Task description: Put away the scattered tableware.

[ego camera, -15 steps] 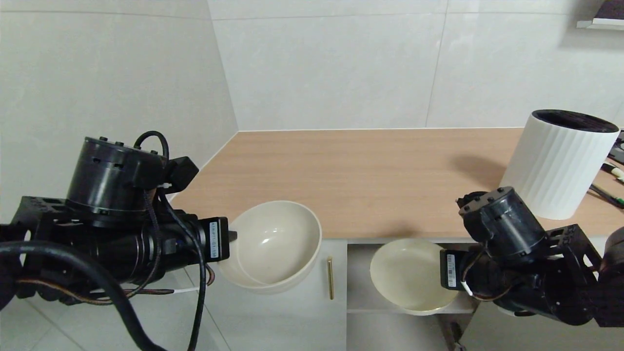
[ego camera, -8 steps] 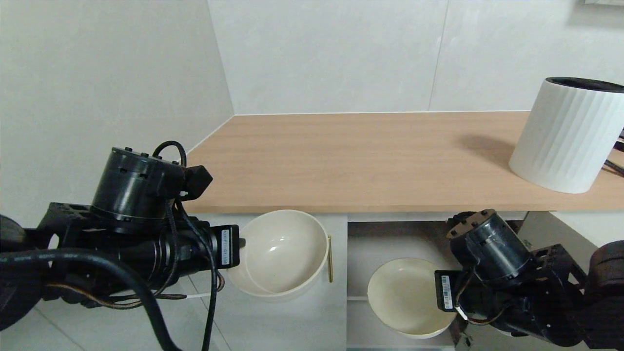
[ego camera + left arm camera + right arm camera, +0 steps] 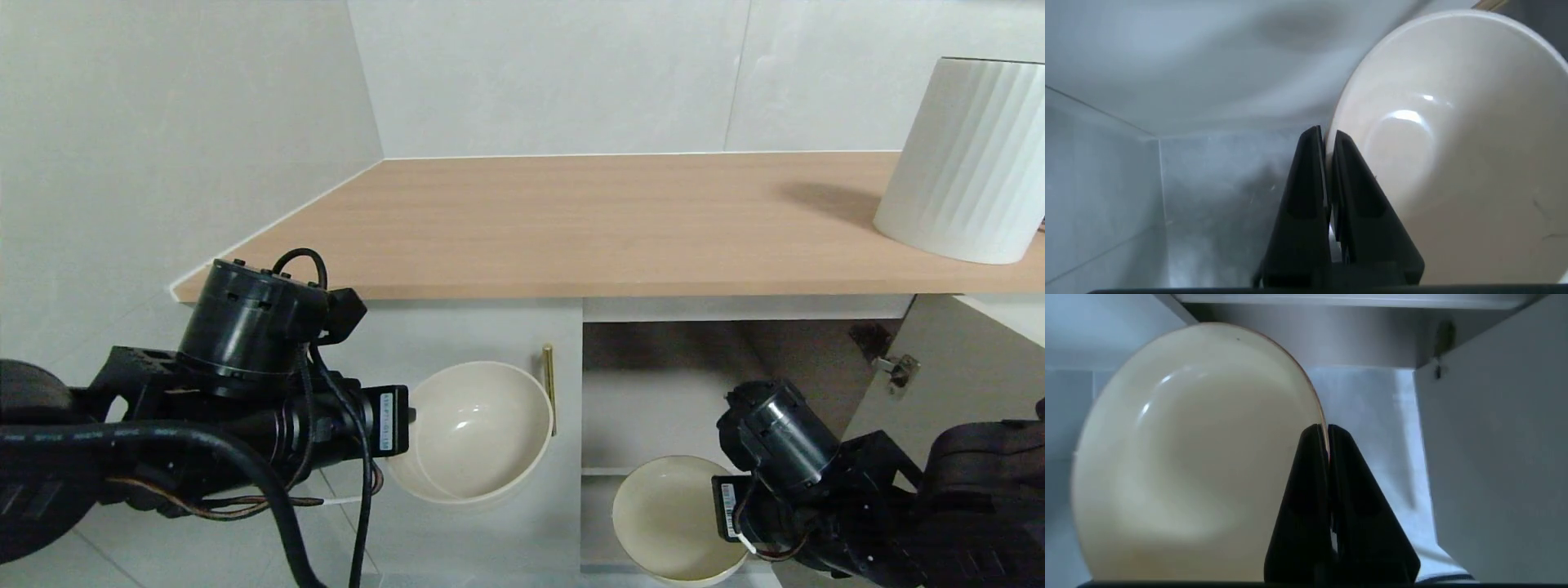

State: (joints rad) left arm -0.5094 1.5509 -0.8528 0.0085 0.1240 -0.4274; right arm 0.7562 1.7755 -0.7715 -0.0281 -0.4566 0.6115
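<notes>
Bowl hangs from your left gripper, clamped tight on its rim — at its 4 o'clock, your right gripper pinches the plate before the open cabinet.

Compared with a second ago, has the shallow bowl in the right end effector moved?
Yes. The shallow bowl in the right end effector has sunk well below the countertop edge, before the open cabinet.

L arm, R arm matte blk, cylindrical joints, thick cables, white barcode labels; L tool, R tool blk wedges.
</notes>
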